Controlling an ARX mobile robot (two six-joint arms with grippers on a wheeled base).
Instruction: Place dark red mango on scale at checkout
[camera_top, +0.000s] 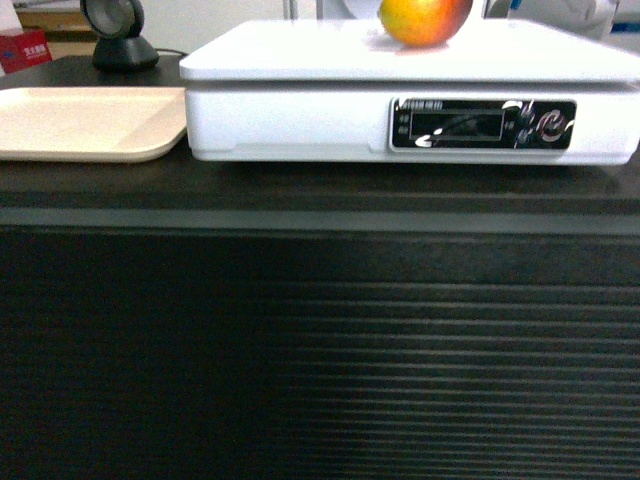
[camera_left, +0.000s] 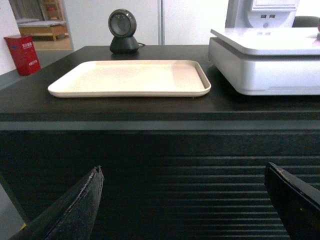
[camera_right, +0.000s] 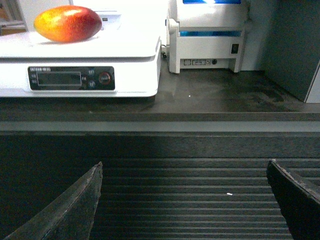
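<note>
The dark red mango (camera_right: 68, 23) lies on its side on the white top plate of the scale (camera_top: 300, 55), at about 1 o'clock in the head view, free of any gripper. The scale stands on the checkout (camera_top: 320, 330), just beside a beige tray (camera_left: 130, 77) at 9 o'clock. The left gripper (camera_left: 182, 200) and the right gripper (camera_right: 182, 200) hang low before the ribbed front, jaws wide apart and empty. The risk is small: the round fruit may roll if an arm bumps the counter.
</note>
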